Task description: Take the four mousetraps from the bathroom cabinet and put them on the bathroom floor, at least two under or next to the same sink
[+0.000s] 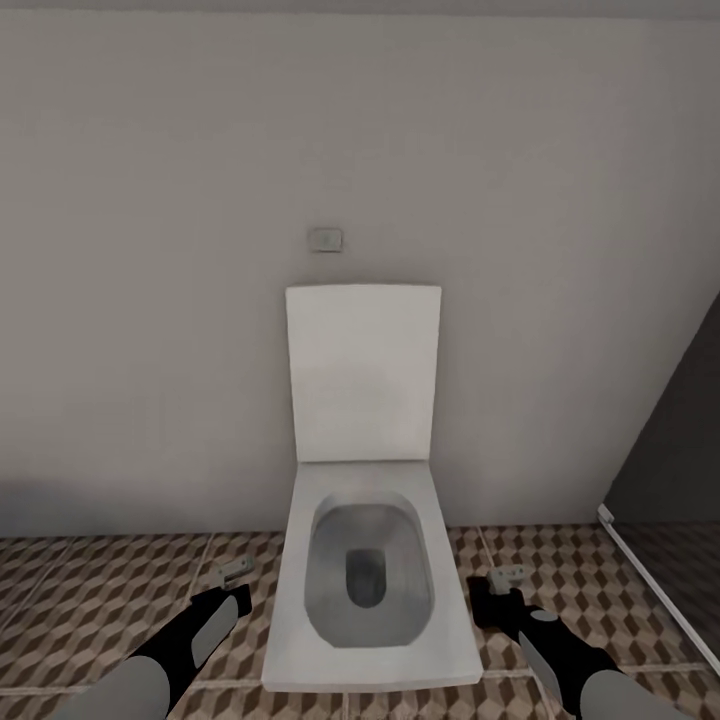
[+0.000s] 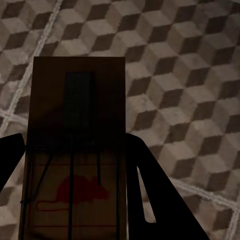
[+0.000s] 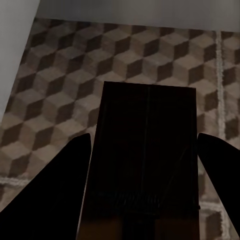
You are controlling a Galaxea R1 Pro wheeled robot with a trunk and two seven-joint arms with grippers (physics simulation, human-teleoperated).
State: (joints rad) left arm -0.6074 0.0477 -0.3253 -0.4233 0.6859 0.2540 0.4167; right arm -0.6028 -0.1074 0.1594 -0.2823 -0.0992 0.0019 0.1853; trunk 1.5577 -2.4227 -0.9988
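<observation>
Bathroom floor (image 1: pixel 90 600): we are facing a wall and an open toilet (image 1: pixel 365 560).
Left gripper (image 1: pixel 232 572): clamping one mousetrap (image 2: pixel 75 150).
Right gripper (image 1: pixel 508 576): clamping another mousetrap (image 3: pixel 145 150).
Progress: we are judging two traps carried, none yet placed; no sink here.

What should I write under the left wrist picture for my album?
Left gripper carrying a mousetrap above the cube-patterned bathroom floor.

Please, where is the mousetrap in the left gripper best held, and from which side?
By its two long edges near the printed-mouse end, as the left gripper holds the mousetrap now: a flat board, its dark metal parts on top, so fingers come from the sides.
</observation>
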